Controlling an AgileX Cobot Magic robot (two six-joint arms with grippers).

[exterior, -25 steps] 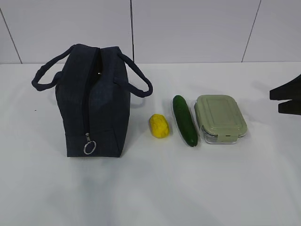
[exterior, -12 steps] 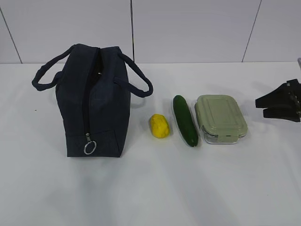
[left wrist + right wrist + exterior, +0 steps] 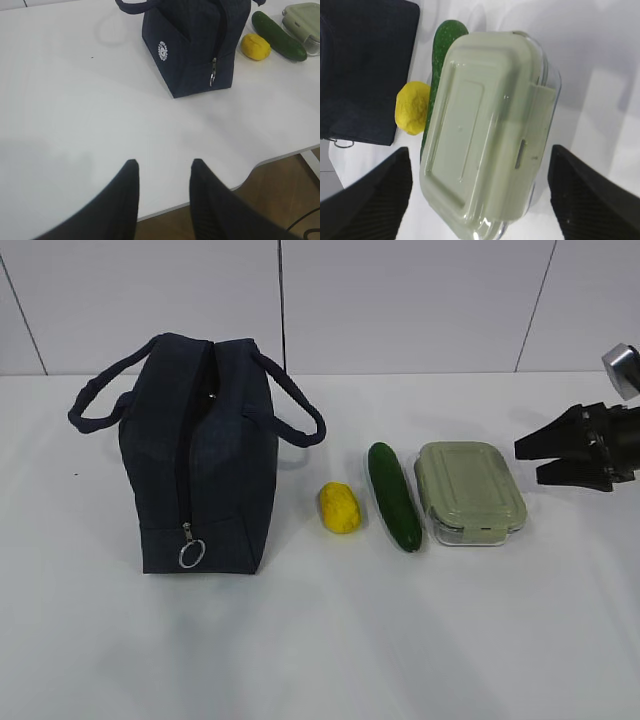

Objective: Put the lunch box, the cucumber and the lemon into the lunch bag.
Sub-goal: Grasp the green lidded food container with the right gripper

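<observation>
With the right claw spread wide, straddle the lunch box across its narrow width before pinching

In the right wrist view the lunch box hides part of the cucumber but not the lemon; the lunch bag is cut off at the upper left. In the left wrist view the lunch box runs off the upper right corner, and the bag's white emblem is too small to read. In the exterior view the right arm is cut by the right edge.
</observation>
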